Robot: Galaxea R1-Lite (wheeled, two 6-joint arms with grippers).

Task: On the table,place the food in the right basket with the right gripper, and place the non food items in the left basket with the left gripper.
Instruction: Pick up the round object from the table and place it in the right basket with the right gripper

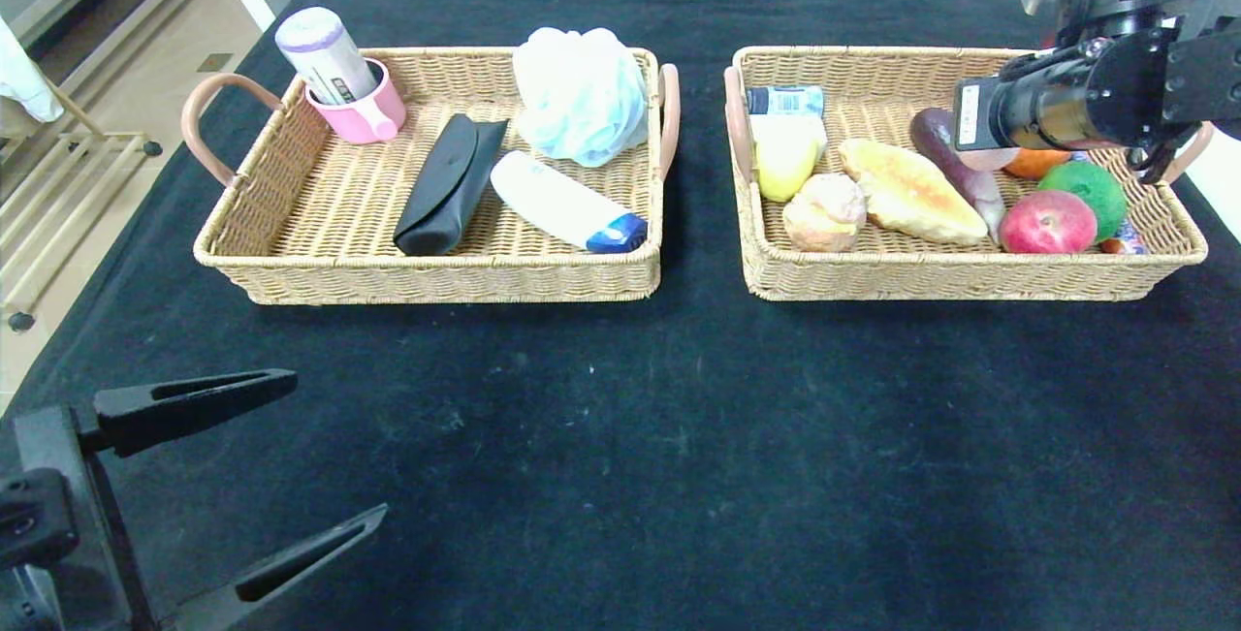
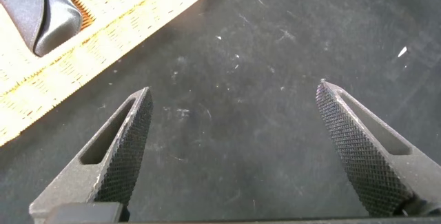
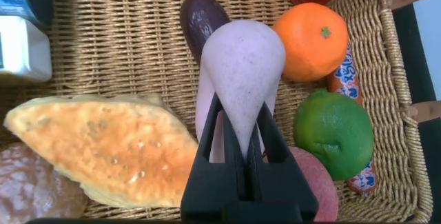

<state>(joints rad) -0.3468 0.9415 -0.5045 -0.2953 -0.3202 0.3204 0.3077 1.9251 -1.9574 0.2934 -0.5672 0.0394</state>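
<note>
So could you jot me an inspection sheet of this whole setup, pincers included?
Surface: black cloth, bare in front of the baskets.
Job's things: left basket holds pink cup with bottle, black case, white tube, blue bath puff. Right basket holds bread, bun, lemon, eggplant, orange, lime, apple.
Clutter: nothing seen.
Grippers: left pincer open, empty, low over the cloth; right pincer shut on a pale purple vegetable above the right basket.
Cables: black ones on the right arm.
Surroundings: floor and metal rack at left.
</note>
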